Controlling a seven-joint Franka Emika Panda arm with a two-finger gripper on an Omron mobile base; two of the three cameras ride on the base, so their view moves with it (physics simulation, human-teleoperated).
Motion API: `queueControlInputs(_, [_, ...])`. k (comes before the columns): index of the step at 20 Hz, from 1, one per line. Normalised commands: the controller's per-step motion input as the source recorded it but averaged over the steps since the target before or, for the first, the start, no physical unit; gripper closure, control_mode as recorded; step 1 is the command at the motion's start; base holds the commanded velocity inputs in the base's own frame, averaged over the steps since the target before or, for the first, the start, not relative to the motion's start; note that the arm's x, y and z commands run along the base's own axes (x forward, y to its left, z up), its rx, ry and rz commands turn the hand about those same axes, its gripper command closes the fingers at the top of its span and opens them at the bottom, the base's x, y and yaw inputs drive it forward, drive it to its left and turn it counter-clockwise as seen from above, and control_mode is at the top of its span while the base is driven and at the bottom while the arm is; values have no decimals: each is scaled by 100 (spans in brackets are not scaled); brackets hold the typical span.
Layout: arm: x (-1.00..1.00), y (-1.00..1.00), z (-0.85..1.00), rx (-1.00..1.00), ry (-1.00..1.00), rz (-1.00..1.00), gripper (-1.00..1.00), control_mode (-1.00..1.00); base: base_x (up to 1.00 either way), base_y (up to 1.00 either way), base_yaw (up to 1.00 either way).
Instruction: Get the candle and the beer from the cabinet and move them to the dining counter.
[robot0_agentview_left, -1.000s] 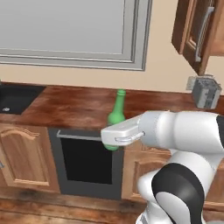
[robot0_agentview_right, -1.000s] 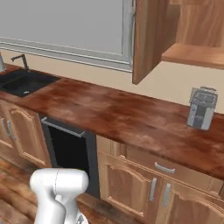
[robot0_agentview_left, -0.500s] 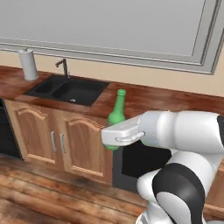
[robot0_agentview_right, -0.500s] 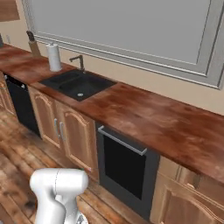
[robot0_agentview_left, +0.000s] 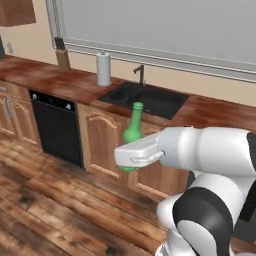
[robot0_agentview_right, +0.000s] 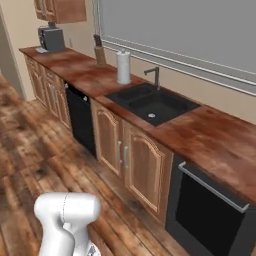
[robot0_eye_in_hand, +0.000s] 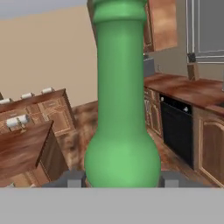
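Your two-finger gripper (robot0_eye_in_hand: 120, 179) is clamped on the slim green glass beer bottle (robot0_agentview_left: 132, 135), its jaws standing part-way apart with the bottle's round lower body wedged between them. In the hand view the two dark fingertips (robot0_eye_in_hand: 72, 178) sit at either side of that body, and the bottle's long axis runs straight up the picture, neck away from the camera.

From the left base view you see the bottle held clear of any surface, in front of the white arm. Its narrow neck points up and leans slightly to the right, toward the black sink (robot0_agentview_left: 145, 98); its base shows just below the hand.

Behind the bottle runs the reddish-brown wood-grain counter (robot0_agentview_right: 210, 137) with brown raised-panel lower cabinets (robot0_agentview_right: 125, 155) and a black dishwasher front (robot0_agentview_left: 57, 127). On that counter stand a white paper-towel roll (robot0_agentview_right: 123, 67), a knife block (robot0_agentview_left: 61, 56) and, at the far end, a grey coffee machine.

In the hand view, a second wood-topped counter (robot0_eye_in_hand: 24, 148) lies low at the left, well apart from the bottle.
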Motion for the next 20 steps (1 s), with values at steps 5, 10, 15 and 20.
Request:
queueControlInputs(5, [0, 0, 0, 0, 0, 0, 100, 100, 48, 29, 41])
queueControlInputs(10, [0, 0, 0, 0, 0, 0, 100, 100, 68, 1, 43])
queueControlInputs(15, [0, 0, 0, 0, 0, 0, 100, 100, 90, 0, 41])
queueControlInputs(20, [0, 0, 0, 0, 0, 0, 100, 100, 97, -1, 39])
